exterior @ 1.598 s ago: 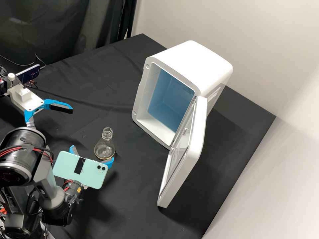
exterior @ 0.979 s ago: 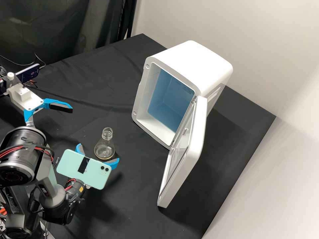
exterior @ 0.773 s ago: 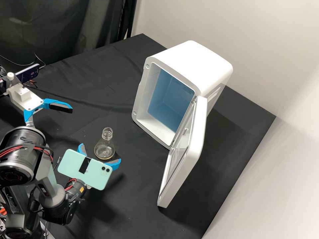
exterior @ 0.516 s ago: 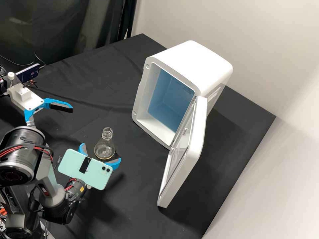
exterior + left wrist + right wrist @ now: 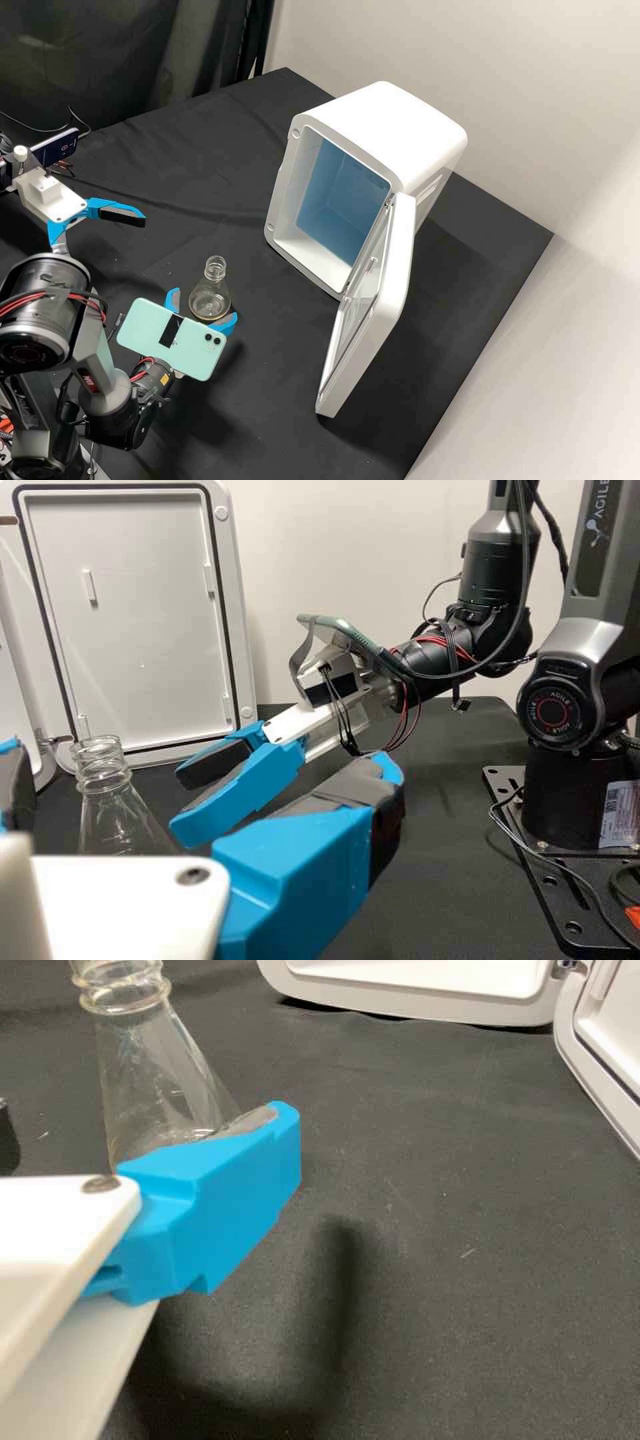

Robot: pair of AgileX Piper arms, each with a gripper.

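Clear glass conical flask [image 5: 211, 297] stands upright on the black cloth-covered surface [image 5: 220, 167]. Its long axis is vertical with the open neck up, and it sits in front of the white mini fridge with pale blue inside [image 5: 393, 127], apart from it. Right jaws straddle the flask's wide base, coming in low and about level from the robot's side. One blue finger [image 5: 228, 325] is on the side toward the open white fridge door [image 5: 373, 300], the other finger [image 5: 173, 297] on the opposite side. In the right wrist view the near finger [image 5: 210, 1195] has its grey pad against the sloping glass [image 5: 150, 1080] low down. The far finger seems to leave a gap, so the right jaws read as partly open around the flask, touching on one side, not clamped. Right arm is folded low behind the flask, with a mint green phone [image 5: 172, 339] mounted on the wrist. In the left wrist view the blue fingers [image 5: 240, 775] sit just beside the flask [image 5: 100, 800]. Left jaws are wide open and empty, fingers [image 5: 120, 215] held above the surface, well apart from the flask on the side away from the fridge door and farther back, pointing roughly across the surface toward the fridge. Right arm is clearly the nearer. Fridge door stands swung open, well apart from the flask.
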